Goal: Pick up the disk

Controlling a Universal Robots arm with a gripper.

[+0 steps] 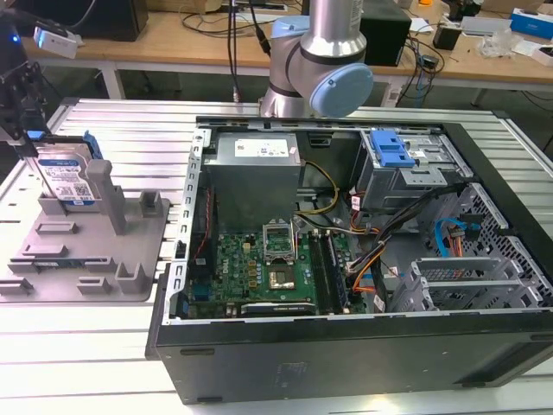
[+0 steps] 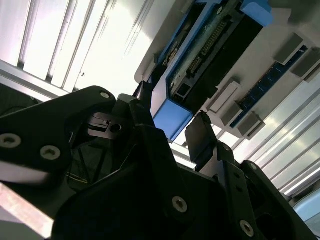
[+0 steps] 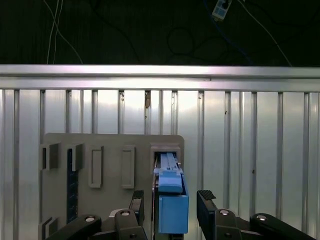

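Here, in the exterior view, the disk (image 1: 65, 177) stands on edge in the grey fixture (image 1: 86, 259) at the exterior view's left, on the slatted metal table (image 1: 121, 121). The black gripper (image 1: 26, 130) hangs just over the disk's top corner. The arm (image 1: 333, 52) rises behind the open computer case (image 1: 346, 346), which lies right beside the fixture, toward the exterior view's right.

In the second wrist view, the gripper (image 2: 171, 117) straddles the blue end of the disk (image 2: 172, 120). One of its fingers (image 2: 200, 137) sits on each side, and the jaws are spread, not clamped.

In the first wrist view, the disk (image 3: 172, 210) sits in a slot of the fixture (image 3: 115, 150). The gripper (image 3: 171, 200) brackets it, with a narrow gap showing between each finger and the blue rail, so nothing is grasped. The table (image 3: 250, 150) stretches beyond.
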